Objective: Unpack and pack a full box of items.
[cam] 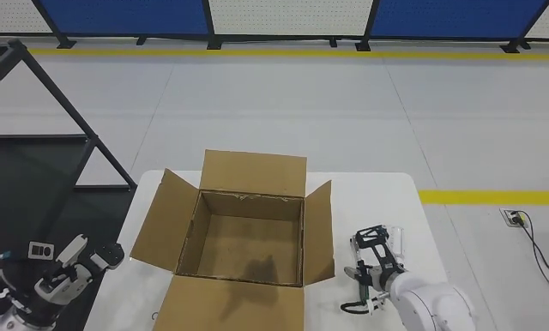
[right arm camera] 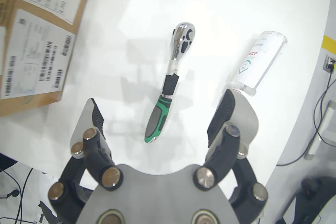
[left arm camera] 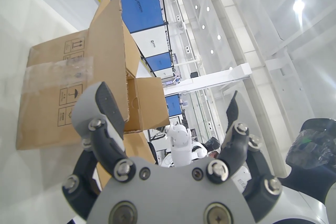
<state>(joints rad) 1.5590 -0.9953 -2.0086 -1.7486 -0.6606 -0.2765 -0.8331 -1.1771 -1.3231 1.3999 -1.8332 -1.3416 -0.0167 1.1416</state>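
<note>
Overhead, the cardboard box (cam: 249, 237) sits in the middle of the white table (cam: 377, 194) with all four flaps folded outward, its brown floor showing a dark shadow. The left gripper (cam: 107, 254) hangs at about 8 o'clock from the box, near the table's edge and close to the flap on that side. The right gripper (cam: 371, 238) is over the tabletop at about 4 o'clock from the box, just past the flap there. Seen from the left wrist, the left gripper (left arm camera: 169, 93) has its fingers spread wide with nothing between them. Beyond them stands an outer wall of the box, crossed by a strip of clear tape and printed with handling symbols, with a flap (left arm camera: 107, 38) rising above it. From the right wrist, the right gripper (right arm camera: 160, 101) is likewise wide open and grips nothing. It hangs above a ratchet wrench (right arm camera: 169, 83) that lies flat on the table, its green and grey handle towards the gripper and its chrome head pointing away. A clear plastic tube (right arm camera: 258, 59) with a white printed label lies on its side near the wrench, one end just beside a fingertip. An outer wall of the box bearing shipping labels (right arm camera: 39, 25) stands on the far side of the wrench from the tube, well apart from both.
</note>
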